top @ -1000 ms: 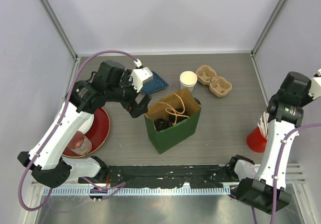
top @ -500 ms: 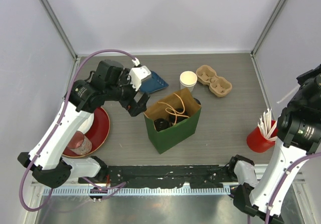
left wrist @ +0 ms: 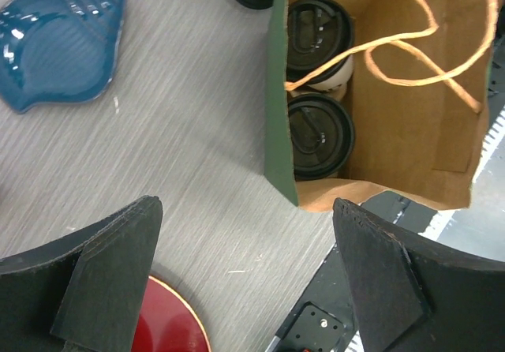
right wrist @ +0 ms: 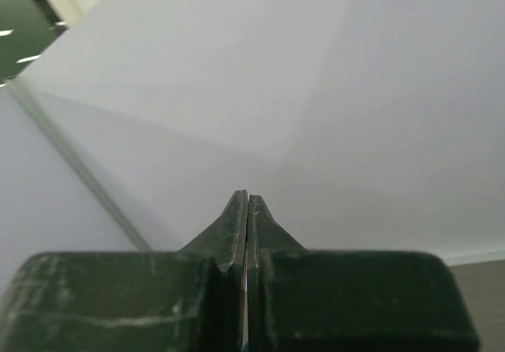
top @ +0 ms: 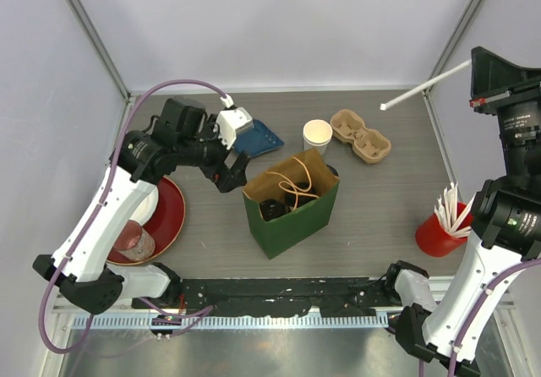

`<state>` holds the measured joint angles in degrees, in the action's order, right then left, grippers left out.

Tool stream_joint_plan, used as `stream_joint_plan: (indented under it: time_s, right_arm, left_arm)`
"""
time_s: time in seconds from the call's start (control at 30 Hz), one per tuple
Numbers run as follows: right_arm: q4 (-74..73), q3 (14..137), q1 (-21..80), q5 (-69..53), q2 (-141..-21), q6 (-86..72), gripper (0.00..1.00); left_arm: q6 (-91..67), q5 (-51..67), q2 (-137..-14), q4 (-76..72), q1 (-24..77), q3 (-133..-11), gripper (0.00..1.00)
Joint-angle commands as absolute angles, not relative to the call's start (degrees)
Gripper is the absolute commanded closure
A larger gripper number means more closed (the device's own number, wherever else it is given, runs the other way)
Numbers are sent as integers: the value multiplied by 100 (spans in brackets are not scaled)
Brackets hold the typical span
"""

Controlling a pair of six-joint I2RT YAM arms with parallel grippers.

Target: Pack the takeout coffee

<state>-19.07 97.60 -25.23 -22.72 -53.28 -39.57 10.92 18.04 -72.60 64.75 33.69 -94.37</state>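
My right claw (top: 478,62) has swung up high from the red straw cup (top: 431,238), pinched together on a white straw (top: 423,90). My left claw (left wrist: 245,210) hangs spread wide and empty, just left of the green paper bag (left wrist: 278,131), where two lidded coffee cups (left wrist: 319,135) already stand. I judge the straw goes in next.

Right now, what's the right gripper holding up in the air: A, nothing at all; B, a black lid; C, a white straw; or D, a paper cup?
C: the right gripper is pinched shut on a white straw, which juts out leftward from it in the top view.
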Motion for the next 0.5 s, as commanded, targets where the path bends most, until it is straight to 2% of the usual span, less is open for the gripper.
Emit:
stream_joint_plan:
  time_s: [0.0,0.17,0.33,0.47]
  right_arm:
    - [-265,9510,-2452,-3708,-5300,-5616,99]
    - [-965,9746,-1926,-3543,-5694,-5056,99]
    - [-2056,10361,-819,-2664,-6573,-3763,99]
    - [-2468,10915,-352,-2759,-7118,-3560,99]
  left_arm:
    - [1046,2565,-7347,6478,3349,-9475,7]
    - [1046,2812,-7488,6513,3349,-9571,7]
    - [1063,2795,-7602,6565,3340,-9668,7]
    - [1142,2830,-7611,6627,3331,-9721,7]
